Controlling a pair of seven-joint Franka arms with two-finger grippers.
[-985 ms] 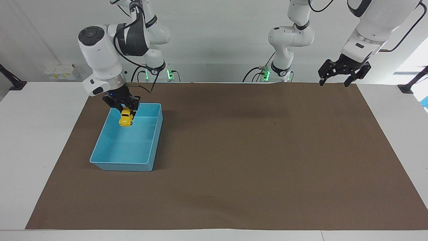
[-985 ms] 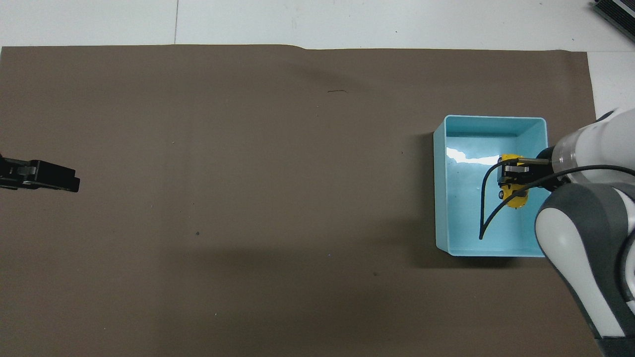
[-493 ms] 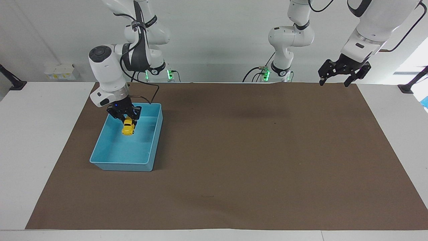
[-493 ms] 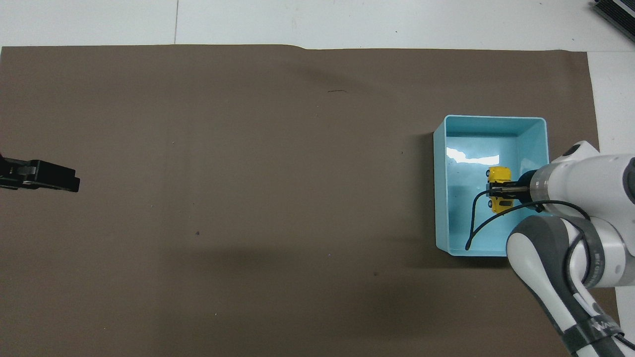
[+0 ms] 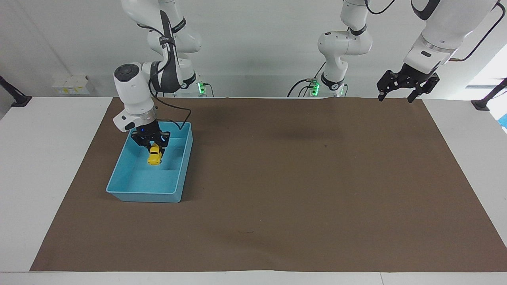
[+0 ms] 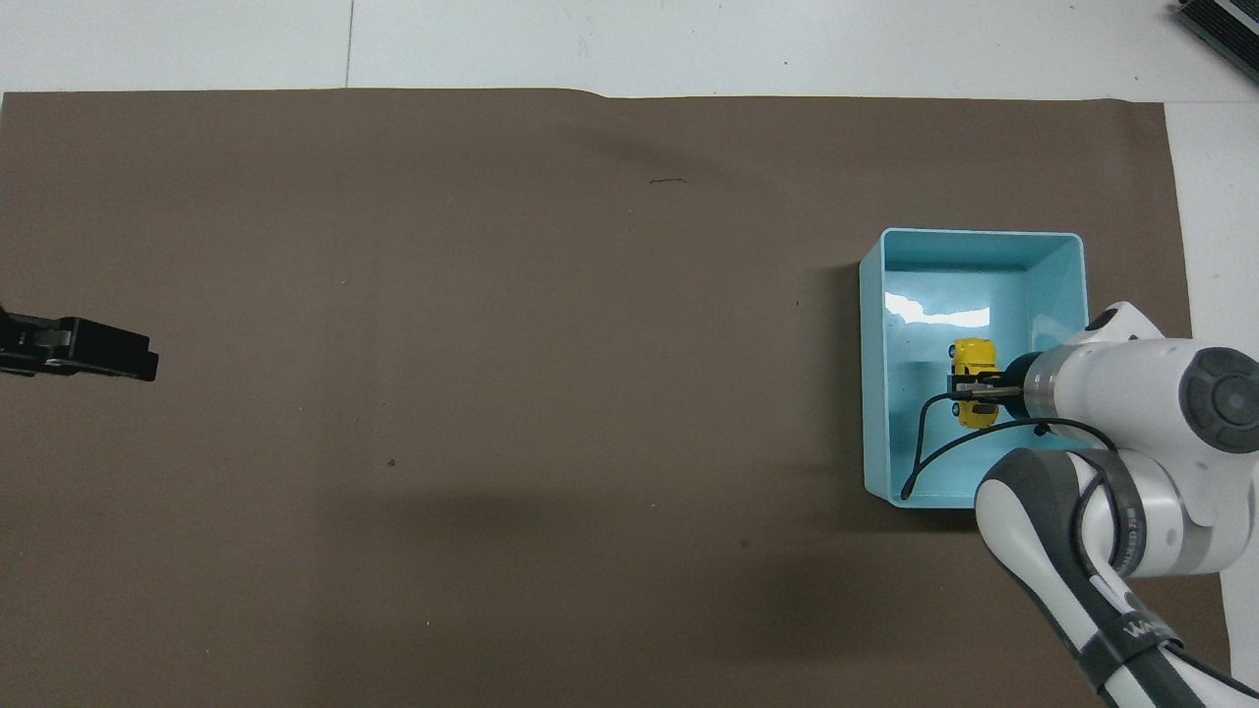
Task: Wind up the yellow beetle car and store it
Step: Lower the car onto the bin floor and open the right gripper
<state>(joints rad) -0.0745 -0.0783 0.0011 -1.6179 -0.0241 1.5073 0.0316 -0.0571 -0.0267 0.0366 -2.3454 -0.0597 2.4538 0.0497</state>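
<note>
I see my right gripper [image 5: 153,145] clenched on the rounded, glossy yellow car [image 5: 154,155], down inside the smooth blue plastic bin [image 5: 142,193]. My left gripper [image 5: 397,97] waits, jaws spread, over the matte brown mat [image 5: 301,186].

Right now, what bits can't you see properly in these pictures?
- Whether the yellow beetle car touches the blue bin's floor: neither view settles it.
- The car's winder: too small in both views.
- The left pincer: cut off by the overhead view's edge.
</note>
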